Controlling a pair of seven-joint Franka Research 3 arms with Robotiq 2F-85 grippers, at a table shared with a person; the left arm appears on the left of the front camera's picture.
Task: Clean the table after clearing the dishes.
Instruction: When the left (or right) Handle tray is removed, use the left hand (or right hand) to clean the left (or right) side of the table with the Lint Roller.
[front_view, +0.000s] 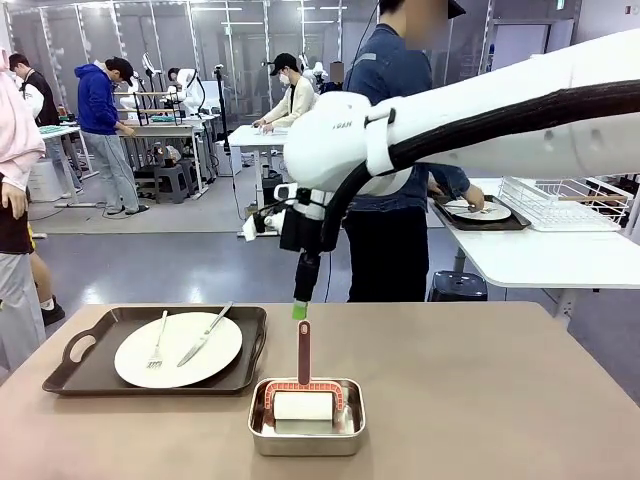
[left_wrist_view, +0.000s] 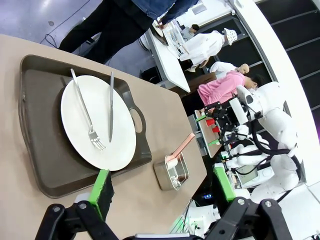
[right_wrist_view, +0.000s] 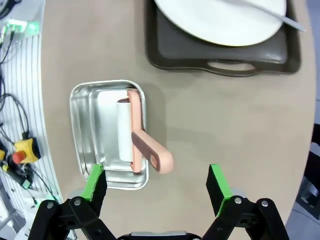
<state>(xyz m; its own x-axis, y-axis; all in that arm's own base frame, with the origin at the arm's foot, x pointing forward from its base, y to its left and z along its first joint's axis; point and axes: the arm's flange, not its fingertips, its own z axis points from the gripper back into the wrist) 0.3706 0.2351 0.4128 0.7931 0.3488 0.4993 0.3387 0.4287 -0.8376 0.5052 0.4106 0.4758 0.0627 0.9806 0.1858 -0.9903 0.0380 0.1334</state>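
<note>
On the brown table, at the left, a dark tray carries a white plate with a fork and a knife. A second tray with a plate lies on the white side table, under a person's hands. My right gripper hangs open just above the upright pink handle of a roller; in the right wrist view that gripper is spread wide, with the roller handle just ahead of the gap. My left gripper is open and empty, looking over the plate and tray.
The white roller lies in a square steel pan at the front middle of the table, also seen as the pan and pan. A wire rack stands on the white side table. A person in denim stands beyond the far edge.
</note>
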